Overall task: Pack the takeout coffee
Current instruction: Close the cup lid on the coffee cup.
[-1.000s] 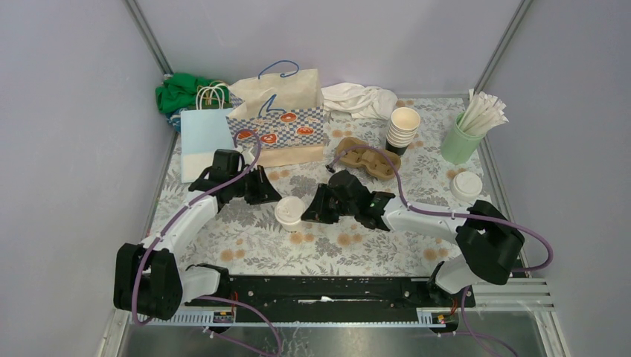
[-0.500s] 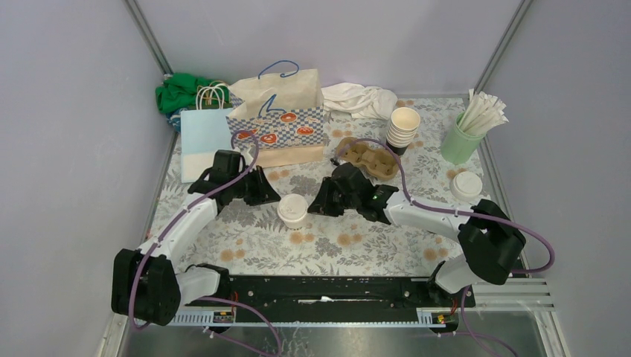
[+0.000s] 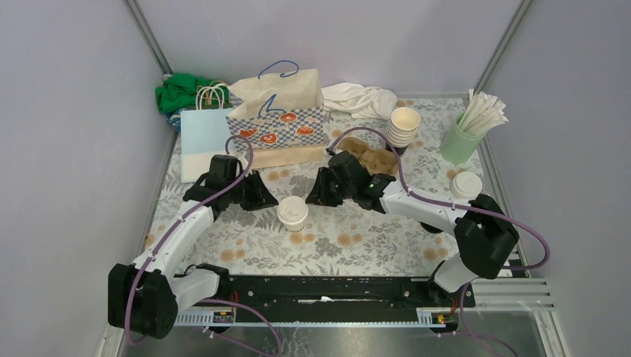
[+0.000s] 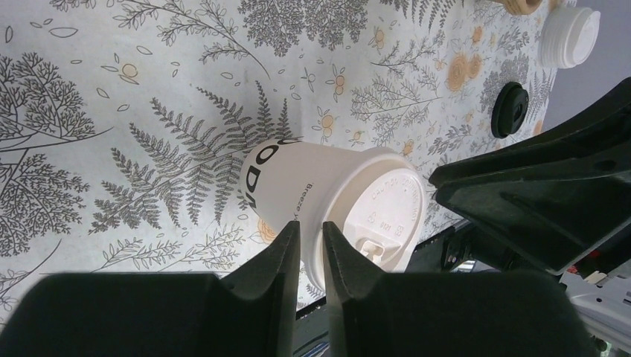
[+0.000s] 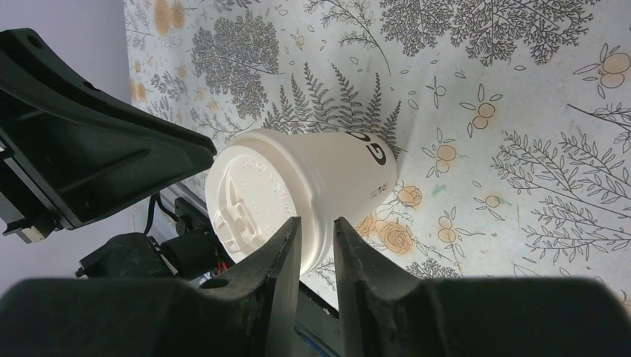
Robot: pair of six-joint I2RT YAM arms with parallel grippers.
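the small cream paper cup with dark lettering and a round white plastic lid stands upright on the floral-print tablecloth. we use that cup as our anchor. the left gripper sits just left of it and the right gripper just right of it, both tips aimed at it. neither touches it as far as we can tell. on both pincers the fingers are parted by only a narrow slit, with nothing between them.

risks, as we judge them:
- the slits look far too narrow for the cup body. if either gripper advances like this, its tips would shove the wall rather than straddle it, and the cup could tip or slide.
- a push high up near the lid could pop the lid off or topple the cup.
- the two grippers face each other across the cup, so moving in together could pinch it crookedly or make them clash.
- the brown moulded cardboard drink carrier lies behind and right of the cup, partly hidden under the right arm. a swing of that arm could knock it.
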